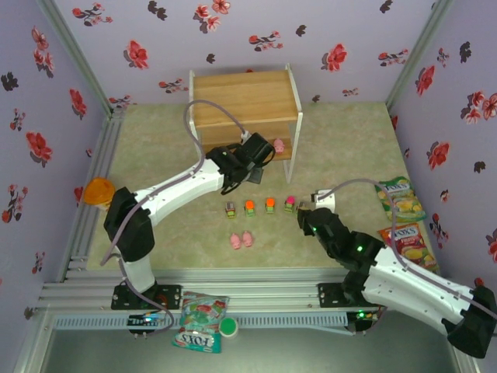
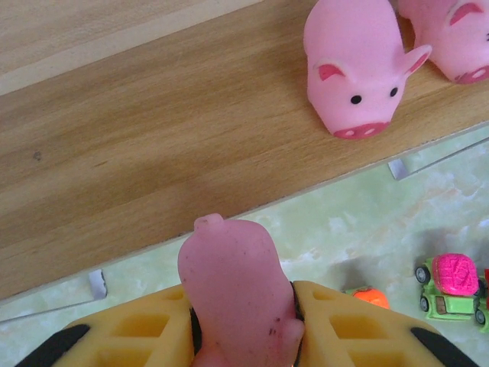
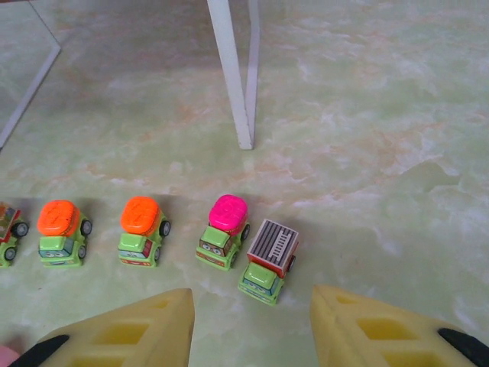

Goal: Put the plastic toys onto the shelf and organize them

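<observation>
While the left claw pinches a pink pig, the right claw gapes near a grey-topped car.

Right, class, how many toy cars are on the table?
5, in one row before the shelf: half-cropped car, orange-topped car, second orange-topped car, pink-topped car, grey-topped car. More could be hidden.

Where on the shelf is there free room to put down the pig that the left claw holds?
The lower board is bare left of the pair of pigs at its right end. The shelf's top board is bare too. Crowded: the table in front, along the row of cars.
</observation>
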`<state>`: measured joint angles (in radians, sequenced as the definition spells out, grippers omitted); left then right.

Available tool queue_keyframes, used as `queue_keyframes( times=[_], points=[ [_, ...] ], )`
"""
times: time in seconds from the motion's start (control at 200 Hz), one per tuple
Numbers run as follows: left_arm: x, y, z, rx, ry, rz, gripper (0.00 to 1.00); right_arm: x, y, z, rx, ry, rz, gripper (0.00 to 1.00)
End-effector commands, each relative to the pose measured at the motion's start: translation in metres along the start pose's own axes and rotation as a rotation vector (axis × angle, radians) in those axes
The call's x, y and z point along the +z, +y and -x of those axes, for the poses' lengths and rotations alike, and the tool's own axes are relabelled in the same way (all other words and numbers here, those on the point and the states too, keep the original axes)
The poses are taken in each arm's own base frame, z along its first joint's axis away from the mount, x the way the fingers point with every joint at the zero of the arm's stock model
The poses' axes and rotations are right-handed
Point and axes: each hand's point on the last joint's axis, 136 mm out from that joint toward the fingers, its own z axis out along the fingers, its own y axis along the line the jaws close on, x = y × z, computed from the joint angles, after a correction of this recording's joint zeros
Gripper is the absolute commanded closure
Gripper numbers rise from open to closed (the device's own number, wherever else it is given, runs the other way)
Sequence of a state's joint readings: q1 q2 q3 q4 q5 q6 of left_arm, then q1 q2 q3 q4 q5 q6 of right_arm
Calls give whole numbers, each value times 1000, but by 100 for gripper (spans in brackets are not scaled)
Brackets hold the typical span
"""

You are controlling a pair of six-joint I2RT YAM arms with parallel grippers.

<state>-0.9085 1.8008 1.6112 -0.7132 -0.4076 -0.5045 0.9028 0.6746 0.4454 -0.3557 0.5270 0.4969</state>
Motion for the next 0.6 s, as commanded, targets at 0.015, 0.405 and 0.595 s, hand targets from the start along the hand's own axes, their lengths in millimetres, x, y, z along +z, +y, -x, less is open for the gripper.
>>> queue_keyframes(
  times=[0.015,0.405,0.595],
  points=[
    [2,0,16,9,-51,4,66,0,4,1,-9,-16,32,55],
    [10,3,28,2,-98,29,66,4,7,-1,-21,-2,37,54],
    [13,4,37,6,-118,41,66,4,8,-2,-22,0,42,54]
  ],
)
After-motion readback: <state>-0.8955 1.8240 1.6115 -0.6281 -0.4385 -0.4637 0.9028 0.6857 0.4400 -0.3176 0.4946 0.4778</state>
